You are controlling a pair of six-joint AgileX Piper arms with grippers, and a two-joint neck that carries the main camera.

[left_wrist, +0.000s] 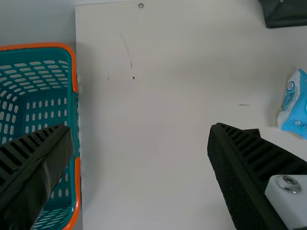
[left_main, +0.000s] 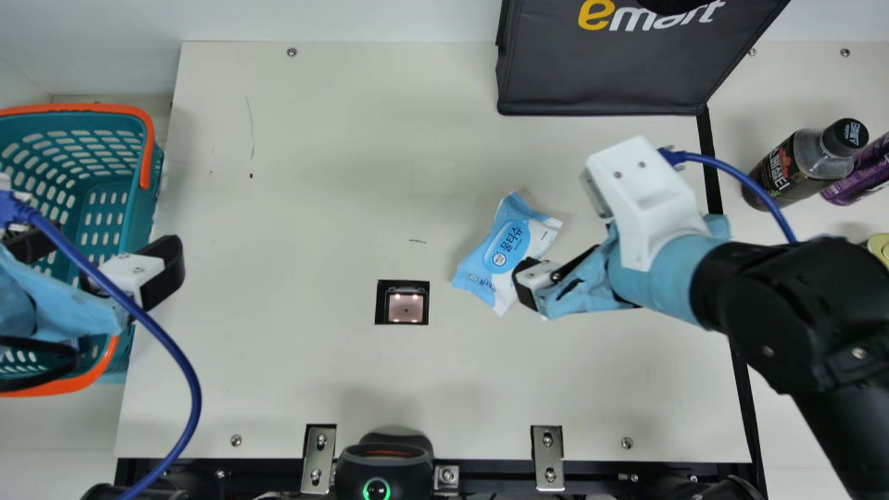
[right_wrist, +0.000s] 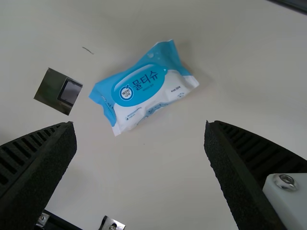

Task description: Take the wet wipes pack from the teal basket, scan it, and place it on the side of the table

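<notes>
Scratched cream table [left_main: 312, 160], pale wall [left_main: 347, 17] beyond. The wet wipes pack [left_main: 510, 239] lies on it; left of the pack, inset scanner window [left_main: 405, 307], then teal basket [left_main: 145, 215] and left gripper [left_main: 97, 253], open. Right gripper [left_main: 590, 271], open, near the pack.

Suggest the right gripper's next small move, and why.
Probably ease the right gripper forward and down so it straddles the wet wipes pack. It is open, and the pack lies ungripped on the table, just ahead of the fingertips. A grasp there would likely allow a short carry to the scanner window or the table's side.
</notes>
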